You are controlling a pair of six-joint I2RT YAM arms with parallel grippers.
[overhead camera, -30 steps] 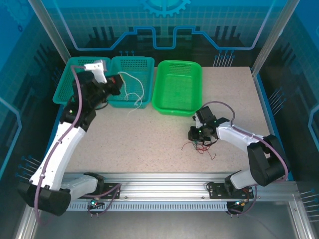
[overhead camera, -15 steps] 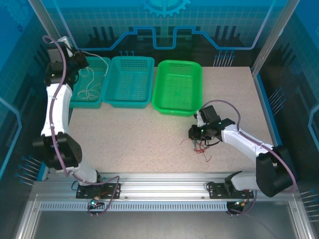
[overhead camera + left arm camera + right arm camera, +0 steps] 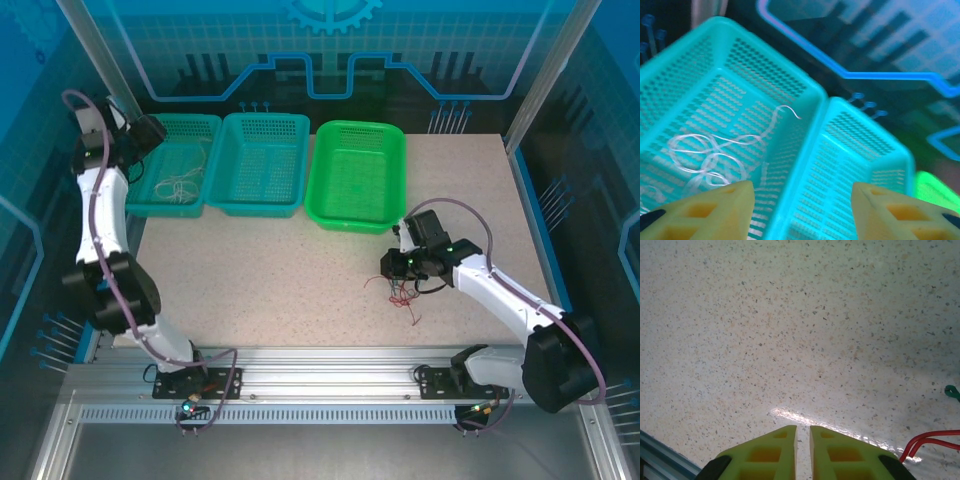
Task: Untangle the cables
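My left hand (image 3: pixel 802 200) hangs over the leftmost basket (image 3: pixel 690 75), fingers apart and empty, with the white cable (image 3: pixel 715 150) coiled inside. Over on the worktop (image 3: pixel 280 270), my right hand (image 3: pixel 802 432) (fingers nearly together) sits beside the red and dark cables (image 3: pixel 402 293).

light: bright, even | glare: white streak on table (image 3: pixel 790 340) | blur: left wrist view soft

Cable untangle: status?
Left gripper open over left basket, white cable inside. Right gripper nearly shut, by red and dark cables on table. Nothing in the way.
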